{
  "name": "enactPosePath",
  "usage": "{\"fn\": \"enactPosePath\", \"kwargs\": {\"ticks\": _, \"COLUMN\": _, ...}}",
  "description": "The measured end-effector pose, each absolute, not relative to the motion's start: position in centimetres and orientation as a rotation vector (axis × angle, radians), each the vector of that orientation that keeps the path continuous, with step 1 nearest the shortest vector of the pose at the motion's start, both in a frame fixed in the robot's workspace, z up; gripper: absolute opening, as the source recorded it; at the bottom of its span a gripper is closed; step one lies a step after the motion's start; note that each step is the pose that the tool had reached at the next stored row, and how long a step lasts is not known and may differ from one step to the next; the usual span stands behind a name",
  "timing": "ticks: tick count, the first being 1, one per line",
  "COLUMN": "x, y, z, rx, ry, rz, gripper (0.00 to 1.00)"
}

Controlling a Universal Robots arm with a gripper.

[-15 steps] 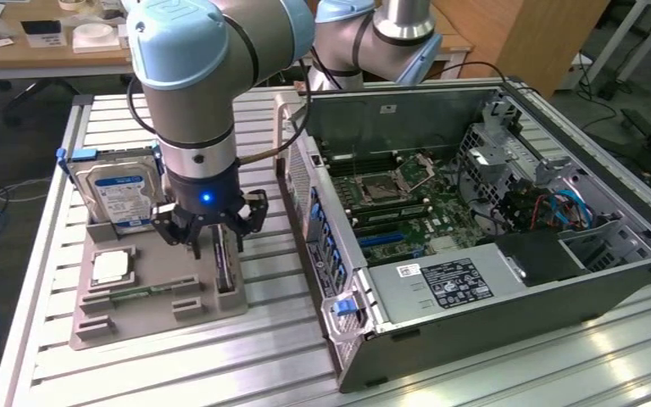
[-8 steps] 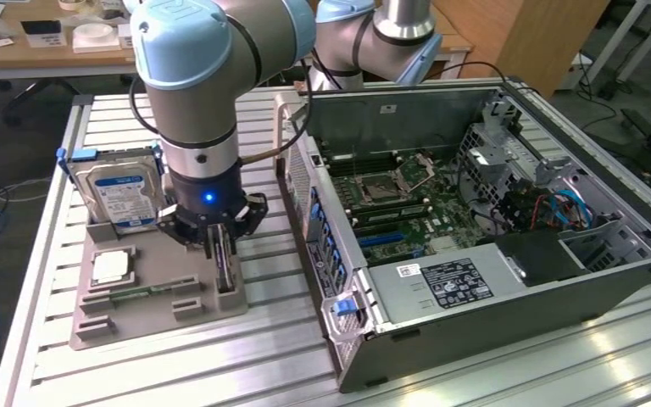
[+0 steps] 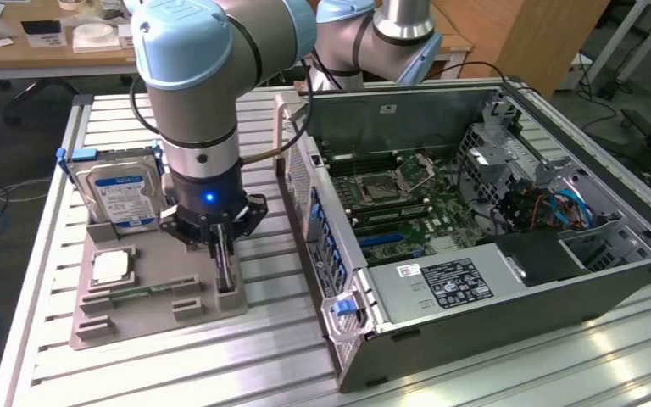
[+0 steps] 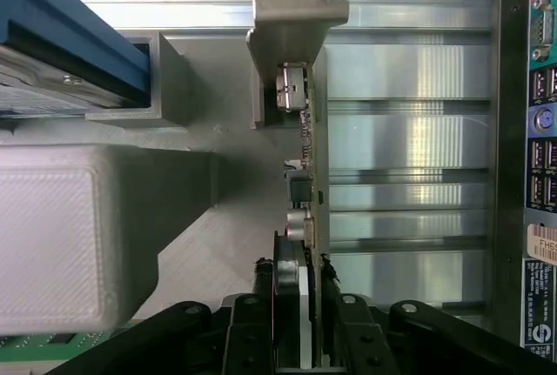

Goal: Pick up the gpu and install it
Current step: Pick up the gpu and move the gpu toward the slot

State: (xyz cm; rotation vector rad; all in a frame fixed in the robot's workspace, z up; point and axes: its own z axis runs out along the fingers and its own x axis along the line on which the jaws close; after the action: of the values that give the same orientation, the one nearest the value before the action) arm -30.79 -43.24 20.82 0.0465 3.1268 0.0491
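The gpu (image 3: 226, 273) stands on its edge in a slot of the brown holder tray (image 3: 156, 320), on the side nearest the computer case. My gripper (image 3: 219, 248) points straight down over it. In the wrist view the gpu (image 4: 298, 197) runs away from the gripper (image 4: 296, 275), with its pale metal end bracket (image 4: 291, 14) at the far end. The black fingers (image 4: 261, 281) press against both faces of the card, so the gripper is shut on it. The card still sits in its slot.
A blue-labelled hard drive (image 3: 122, 191) stands at the tray's back and a square CPU chip (image 3: 112, 268) lies on the exterior view's left. The open computer case (image 3: 597, 280) with its motherboard (image 3: 405, 212) lies close on the right. Its rear ports (image 4: 540, 175) face the tray.
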Motion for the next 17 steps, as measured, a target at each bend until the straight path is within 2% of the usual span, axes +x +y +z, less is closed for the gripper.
{"fn": "enactPosePath", "kwargs": {"ticks": 17, "x": -30.62, "y": -43.24, "z": 20.81, "rx": 0.046, "ry": 3.127, "rz": 0.049, "gripper": 0.28}}
